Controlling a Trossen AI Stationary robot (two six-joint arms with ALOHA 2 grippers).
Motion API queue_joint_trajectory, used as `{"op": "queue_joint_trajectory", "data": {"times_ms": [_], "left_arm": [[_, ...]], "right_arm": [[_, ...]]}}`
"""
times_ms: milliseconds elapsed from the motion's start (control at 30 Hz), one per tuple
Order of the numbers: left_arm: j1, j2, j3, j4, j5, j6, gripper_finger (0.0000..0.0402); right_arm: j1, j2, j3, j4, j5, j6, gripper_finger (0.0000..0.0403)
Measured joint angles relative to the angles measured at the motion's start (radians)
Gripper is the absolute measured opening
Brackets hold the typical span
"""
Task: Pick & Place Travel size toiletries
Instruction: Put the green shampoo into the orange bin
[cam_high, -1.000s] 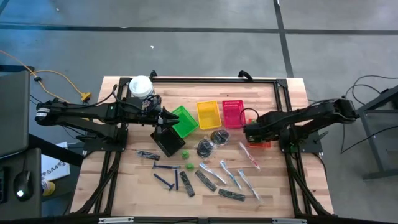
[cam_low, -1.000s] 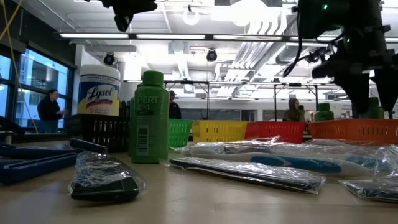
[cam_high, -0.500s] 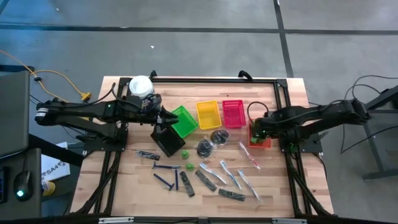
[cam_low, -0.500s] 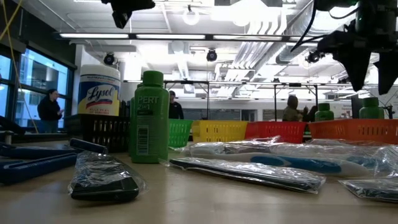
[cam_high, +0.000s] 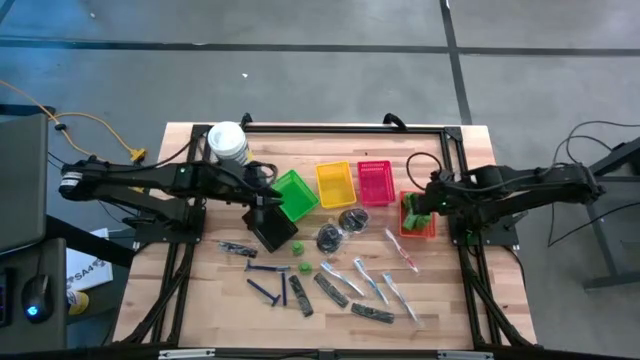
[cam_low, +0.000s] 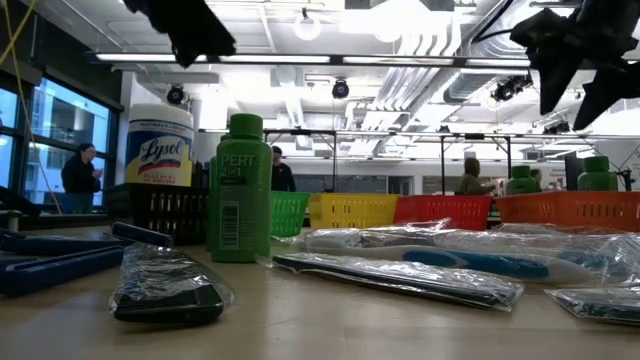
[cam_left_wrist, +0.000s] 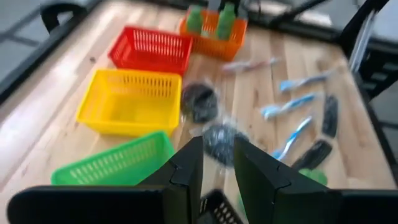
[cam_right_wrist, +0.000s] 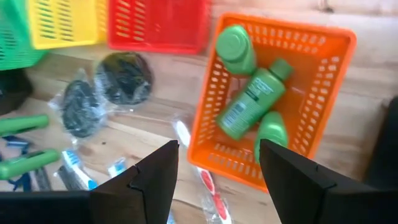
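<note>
Three green bottles (cam_right_wrist: 249, 106) in orange basket (cam_right_wrist: 323, 81), right gripper (cam_right_wrist: 217, 165) spread wide, empty

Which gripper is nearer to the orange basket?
The right. The right gripper is open, just above the orange basket that holds green bottles. The left gripper is far across the table, beside the green basket.

Three green bottles (cam_right_wrist: 249, 102) in orange basket (cam_right_wrist: 323, 93), two more (cam_high: 297, 247) standing among scattered razors (cam_high: 268, 292), packets (cam_high: 380, 290), strips (cam_high: 372, 313)
</note>
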Motion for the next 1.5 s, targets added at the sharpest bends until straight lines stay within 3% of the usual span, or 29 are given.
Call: {"op": "queue_joint_trajectory", "data": {"times_ms": [267,567,700,1000,1500], "left_arm": [[-0.039,0.137,0.000,-0.019,0.070,0.051,0.0097],[-0.193,0.228,0.000,-0.073,0.109,0.060,0.0206],[-0.247,0.293,0.000,-0.101,0.078,0.060,0.0231],[-0.257,0.412,0.000,0.046,0.028,0.052,0.0235],[-0.256,0.480,0.000,0.085,-0.021,0.041,0.0235]], "right_arm": [[0.000,-0.031,0.000,0.027,0.037,-0.081,0.0215],[0.000,-0.033,0.000,0.032,0.032,-0.158,0.0215],[0.000,-0.033,0.000,0.045,0.030,-0.185,0.0215],[0.000,-0.033,0.000,0.061,0.031,-0.217,0.0215],[0.000,-0.033,0.000,0.065,0.023,-0.270,0.0215]]}}
